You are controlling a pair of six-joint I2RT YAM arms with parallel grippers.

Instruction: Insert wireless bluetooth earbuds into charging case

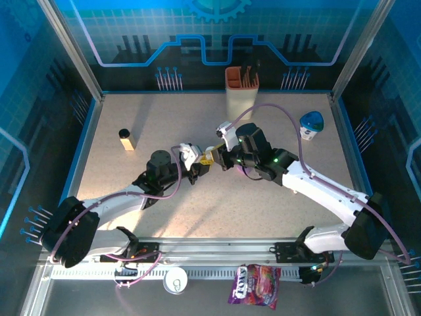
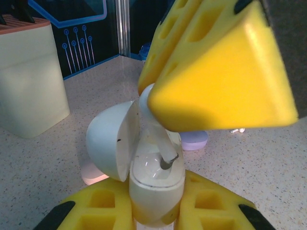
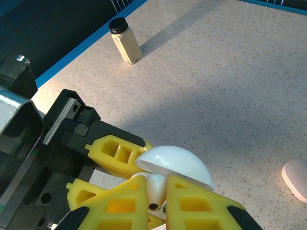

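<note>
At centre, left arm (image 1: 115, 204) nose-to-nose with right arm (image 1: 325, 187).

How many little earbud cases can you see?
3. A white open case sits in the left gripper, a pink case lies on the table beside it, a lilac case lies behind it. Others may be hidden.

A white earbud (image 2: 160, 139) is seen tilted, its stem pointed downward and its tip set into a well of the glossy white, pebble-shaped charging case (image 2: 156, 191). The case is held upright, and its domed lid (image 2: 110, 143) is swung open to the left.
</note>
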